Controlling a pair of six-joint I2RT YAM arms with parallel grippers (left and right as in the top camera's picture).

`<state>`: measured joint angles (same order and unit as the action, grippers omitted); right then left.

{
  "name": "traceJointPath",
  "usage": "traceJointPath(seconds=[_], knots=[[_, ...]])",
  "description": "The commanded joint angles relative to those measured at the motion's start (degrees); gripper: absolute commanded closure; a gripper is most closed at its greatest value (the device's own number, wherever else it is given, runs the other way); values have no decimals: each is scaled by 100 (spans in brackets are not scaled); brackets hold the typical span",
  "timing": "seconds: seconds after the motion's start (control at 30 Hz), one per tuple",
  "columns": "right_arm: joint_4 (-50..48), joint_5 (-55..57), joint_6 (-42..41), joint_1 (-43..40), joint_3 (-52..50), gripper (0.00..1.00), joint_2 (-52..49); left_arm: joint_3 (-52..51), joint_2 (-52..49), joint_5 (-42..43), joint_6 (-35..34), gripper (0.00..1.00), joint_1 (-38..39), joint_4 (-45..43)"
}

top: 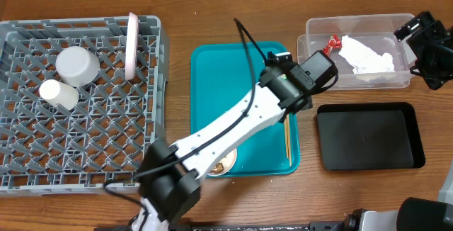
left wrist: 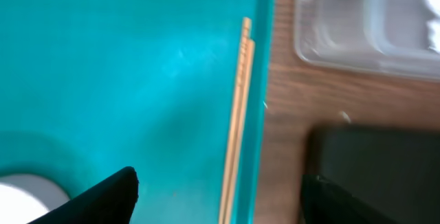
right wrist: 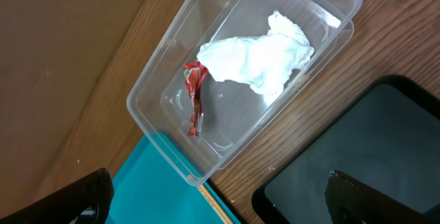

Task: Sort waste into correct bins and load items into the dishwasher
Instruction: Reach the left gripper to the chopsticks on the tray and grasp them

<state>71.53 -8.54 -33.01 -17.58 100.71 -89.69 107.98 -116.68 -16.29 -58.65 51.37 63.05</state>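
Chopsticks (left wrist: 238, 114) flat along the right edge of the teal tray (left wrist: 103, 80), just inside its rim, framed by the left gripper (left wrist: 220, 186), spread wide, grasping nothing. Probably the pickup step; needs a straight descent and a pinch across both thin sticks. Farther off, right gripper (right wrist: 220, 189) gaping empty above the clear bin (right wrist: 234, 124) with tissue (right wrist: 261, 59) and red wrapper (right wrist: 194, 93).

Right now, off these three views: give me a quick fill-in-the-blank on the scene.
1. The chopsticks lie on the ____ tray.
2. The white tissue shares the clear bin with a ____ wrapper.
3. The pink plate stands on edge in the grey dish ____.
Missing: teal; red; rack.
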Motion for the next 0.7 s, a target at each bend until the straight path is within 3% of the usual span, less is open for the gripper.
traceJointPath(seconds=[0.0,0.1,0.53,0.67], knots=[[-31,57,-15,-17,61,0,-7,-52,-459,-734,-164,25,2,-142],[-31,57,-15,-17,61,0,-7,-52,-850,-811,164,25,2,-387],[-31,57,-15,-17,61,0,-7,-52,-1569,-282,205,27,0,-529],[-31,57,-15,-17,61,0,-7,-59,-1676,63,885,28,-2,-866]])
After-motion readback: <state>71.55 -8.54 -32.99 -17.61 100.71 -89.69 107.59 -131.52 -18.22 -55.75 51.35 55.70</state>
